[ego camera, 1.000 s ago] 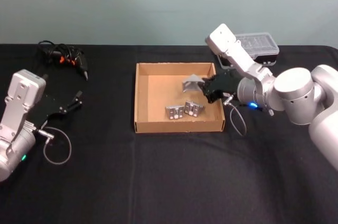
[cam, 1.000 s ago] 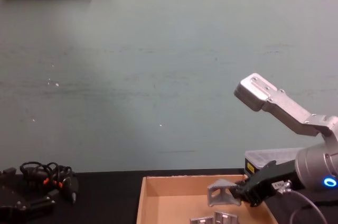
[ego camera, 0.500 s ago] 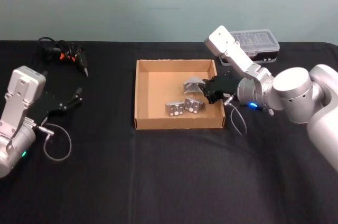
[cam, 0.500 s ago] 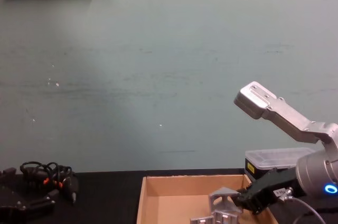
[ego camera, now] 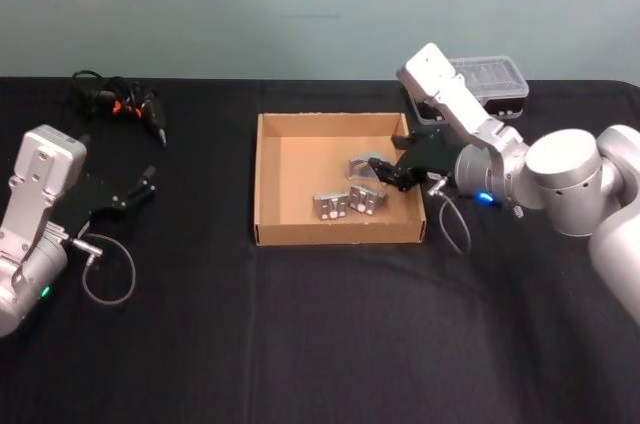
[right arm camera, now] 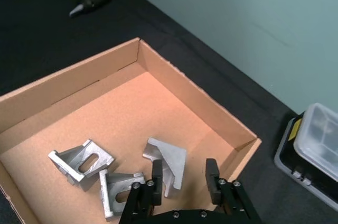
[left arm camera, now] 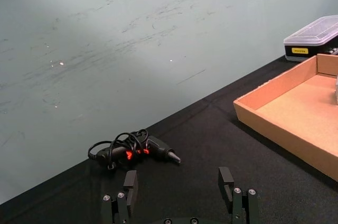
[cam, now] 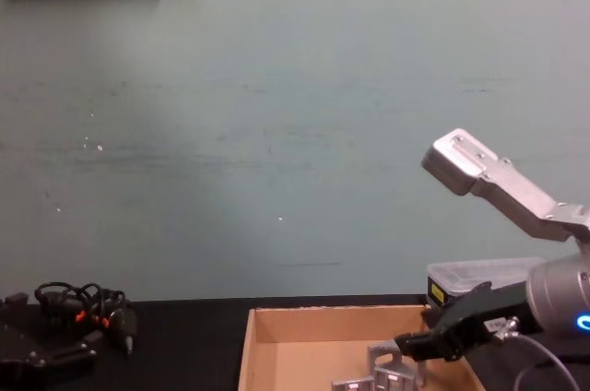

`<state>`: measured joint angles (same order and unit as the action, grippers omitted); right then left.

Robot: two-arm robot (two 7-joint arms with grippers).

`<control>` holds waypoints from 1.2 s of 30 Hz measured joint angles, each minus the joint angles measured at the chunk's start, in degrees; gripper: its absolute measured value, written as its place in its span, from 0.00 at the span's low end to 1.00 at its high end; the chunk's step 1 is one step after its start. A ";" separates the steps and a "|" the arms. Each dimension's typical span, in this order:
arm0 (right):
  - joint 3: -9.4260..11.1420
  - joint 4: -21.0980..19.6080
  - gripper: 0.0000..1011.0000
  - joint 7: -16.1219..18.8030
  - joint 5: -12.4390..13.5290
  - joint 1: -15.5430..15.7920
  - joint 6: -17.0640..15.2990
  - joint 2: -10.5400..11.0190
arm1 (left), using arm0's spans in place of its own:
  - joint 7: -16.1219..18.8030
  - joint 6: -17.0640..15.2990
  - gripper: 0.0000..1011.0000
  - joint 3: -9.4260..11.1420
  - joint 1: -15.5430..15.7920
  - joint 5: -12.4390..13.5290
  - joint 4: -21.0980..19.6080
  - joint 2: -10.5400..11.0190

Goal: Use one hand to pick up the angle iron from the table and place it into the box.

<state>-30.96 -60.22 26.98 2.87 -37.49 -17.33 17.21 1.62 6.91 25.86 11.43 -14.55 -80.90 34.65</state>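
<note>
Here the table [ego camera: 320, 344] spans the lower frame of the head view, with the box [ego camera: 268, 189] at centre. The right arm reaches in from the right edge, forearm angled up and back, its right gripper [ego camera: 382, 171] low over the box's right side with fingers [right arm camera: 157, 172] spread apart. The angle iron [right arm camera: 168, 165] lies on the box floor just beyond them, beside two other brackets [ego camera: 347, 205]. At lower left, the left gripper [left arm camera: 179, 195] rests idle, fingers parted.
</note>
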 joint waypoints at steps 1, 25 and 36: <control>0.22 -0.29 0.52 -0.09 0.00 0.18 0.08 0.08 | 0.00 0.00 0.99 0.00 0.00 0.00 0.00 0.00; 9.64 -20.52 0.99 -8.19 -1.26 15.08 9.24 5.81 | 0.00 0.00 0.99 -0.01 0.00 0.00 0.00 0.00; 12.21 -25.88 0.99 -13.74 -6.82 22.58 15.09 8.83 | 0.00 0.00 0.99 0.00 0.00 0.00 0.00 0.00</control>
<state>-18.75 -86.10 13.24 -3.95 -14.91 -2.25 26.03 1.62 6.91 25.86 11.43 -14.55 -80.90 34.65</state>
